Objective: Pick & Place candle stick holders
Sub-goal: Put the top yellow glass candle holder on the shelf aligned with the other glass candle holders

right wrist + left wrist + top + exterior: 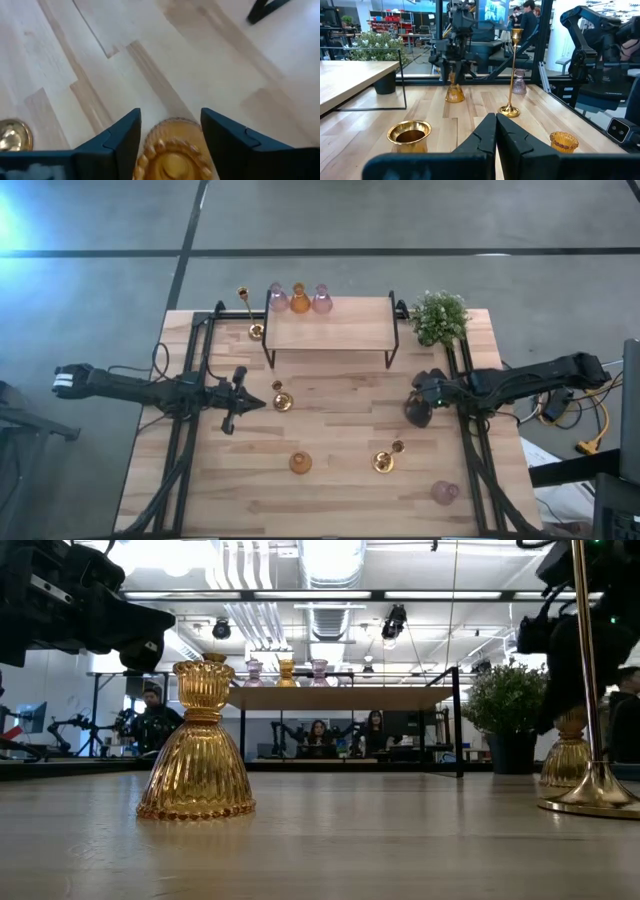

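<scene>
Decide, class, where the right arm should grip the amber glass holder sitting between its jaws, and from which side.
Grip the amber holder at its narrow ribbed neck, coming in at a slant from above and the right. It stands upright on the table, and the right gripper already straddles it with jaws open either side; the flared skirt below looks too wide.

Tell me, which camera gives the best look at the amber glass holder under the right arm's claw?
The right wrist view: the amber holder sits right between the right gripper's open fingers. The left wrist view shows it far off across the table, the low view partly hidden at the right edge, and the high view hides it beneath the gripper.
</scene>
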{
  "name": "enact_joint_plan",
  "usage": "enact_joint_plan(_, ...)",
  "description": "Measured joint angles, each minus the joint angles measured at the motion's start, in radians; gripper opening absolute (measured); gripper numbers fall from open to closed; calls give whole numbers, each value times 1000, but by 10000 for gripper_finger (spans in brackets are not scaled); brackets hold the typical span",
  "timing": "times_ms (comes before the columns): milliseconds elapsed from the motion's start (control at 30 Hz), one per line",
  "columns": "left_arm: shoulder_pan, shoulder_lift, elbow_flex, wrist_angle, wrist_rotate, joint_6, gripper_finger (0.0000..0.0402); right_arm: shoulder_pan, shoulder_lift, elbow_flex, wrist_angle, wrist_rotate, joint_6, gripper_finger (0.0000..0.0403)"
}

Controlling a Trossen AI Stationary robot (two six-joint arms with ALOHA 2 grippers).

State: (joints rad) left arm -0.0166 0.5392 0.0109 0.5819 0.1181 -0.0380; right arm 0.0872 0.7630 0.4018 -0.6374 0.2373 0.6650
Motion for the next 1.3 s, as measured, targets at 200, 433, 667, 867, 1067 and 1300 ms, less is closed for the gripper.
enact_joint_plan(200, 0, 0, 0, 0, 0, 0, 14, 0, -34, 108, -203, -11, -3, 232)
enact_joint_plan(433, 0, 0, 0, 0, 0, 0, 14, 19, -96, 93, -239, -39, 65, 230)
enact_joint_plan(667, 0, 0, 1, 0, 0, 0, 14, 56, -127, 78, -251, -36, 91, 232)
enact_joint_plan(867, 0, 0, 1, 0, 0, 0, 14, 90, -128, 50, -245, -29, 93, 240)
enact_joint_plan(1067, 0, 0, 1, 0, 0, 0, 14, 113, -127, 7, -165, 0, 96, 232)
enact_joint_plan(1300, 0, 0, 1, 0, 0, 0, 14, 113, -127, -57, -93, 10, 108, 224)
